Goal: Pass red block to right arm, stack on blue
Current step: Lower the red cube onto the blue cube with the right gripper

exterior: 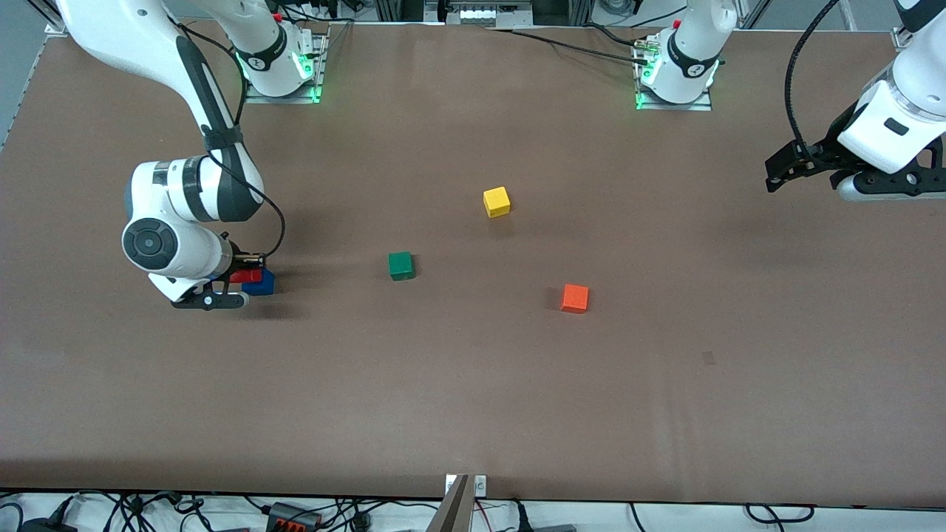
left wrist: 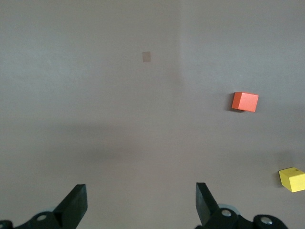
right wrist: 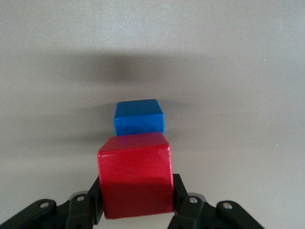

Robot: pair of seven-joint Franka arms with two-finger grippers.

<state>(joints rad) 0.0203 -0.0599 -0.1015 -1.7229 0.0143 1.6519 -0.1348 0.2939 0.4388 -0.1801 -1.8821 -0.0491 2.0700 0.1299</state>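
Wide brown matte table, tangled cables along its near edge, even overhead light

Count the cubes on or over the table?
5. Red cube in right gripper, over blue cube. Green cube mid-table, yellow cube farther from camera, orange cube nearest. None apparently hidden.
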